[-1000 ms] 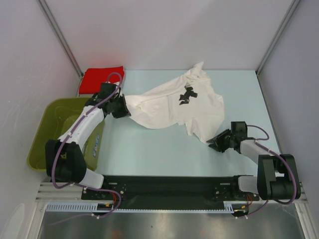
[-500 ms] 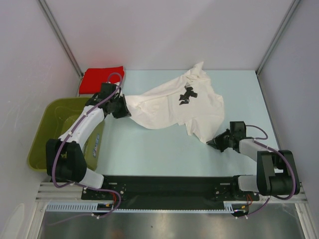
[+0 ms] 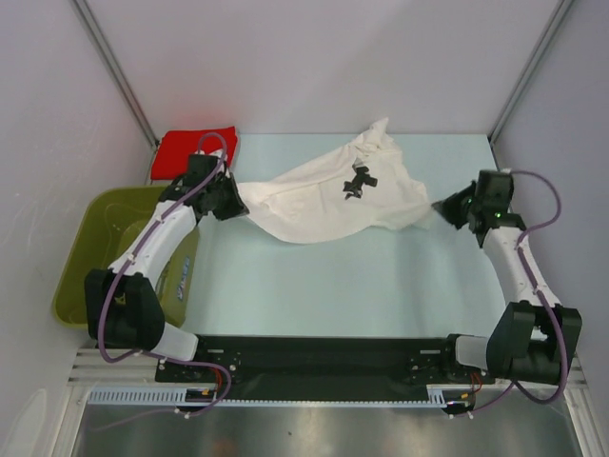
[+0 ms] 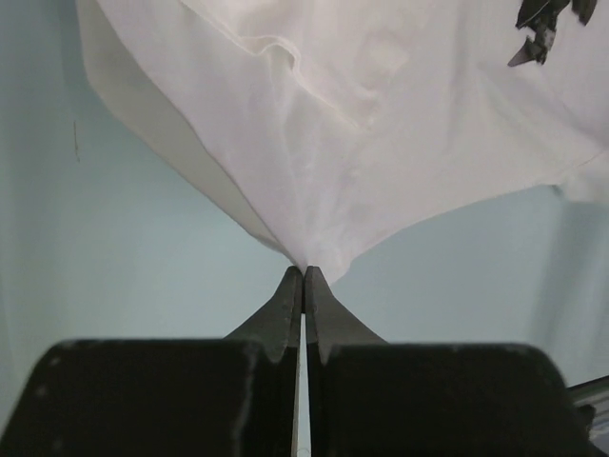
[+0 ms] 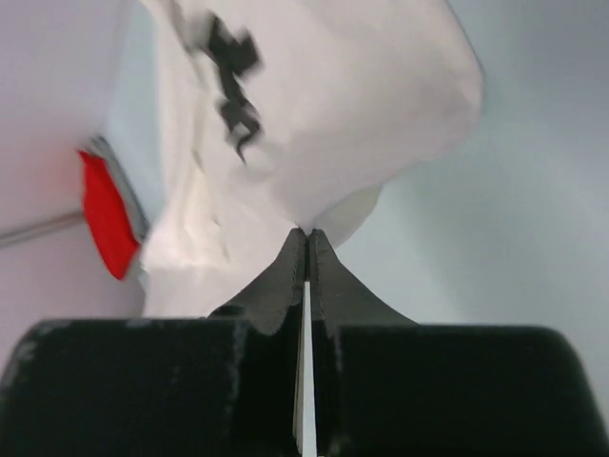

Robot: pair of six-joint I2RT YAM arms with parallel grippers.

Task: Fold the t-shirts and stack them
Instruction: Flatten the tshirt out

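Two tools: left tool (image 4: 304,273), right tool (image 5: 306,233), each pinching white t-shirt (image 3: 324,195).
Cloth: stretched between them, creased, black print (image 3: 358,181) showing.

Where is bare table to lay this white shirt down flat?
The widest bare table lies between the white shirt and the arm bases, from the basket to the right wall. A smaller patch sits in the far right corner, beyond the right gripper. The far left is crowded: red shirt, left gripper, basket.
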